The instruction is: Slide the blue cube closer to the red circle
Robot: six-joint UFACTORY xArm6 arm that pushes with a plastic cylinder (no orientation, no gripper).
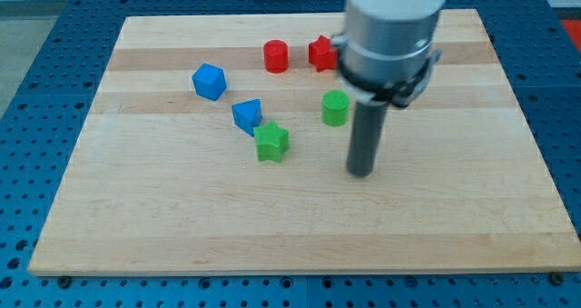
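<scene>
While the rod hangs over the right-middle of the wooden board (182, 235), my tip (361, 172) sits on bare wood, touching none of the blocks. Closest to it are the green cylinder (335, 108), up and a bit to the view's left, and the green star (271, 142), further left at roughly the same level.

The blue cube (209, 81) is way over on the view's left half, standing by itself, well apart from my tip. The red circle (276, 56) — a short red cylinder, really — is up near the view's top, to the right of the cube and slightly higher, with a clear gap of board between the two. Just right of it is a red star-ish block (320, 53), partly hidden behind the arm's grey body (392, 26), so I can't be sure of the shape.

Another blue block (247, 114), wedge-like, sits below and right of the cube, nearly touching the green star's upper left.

No claw here — just a plain rod, nothing released, clenched or grasped.
</scene>
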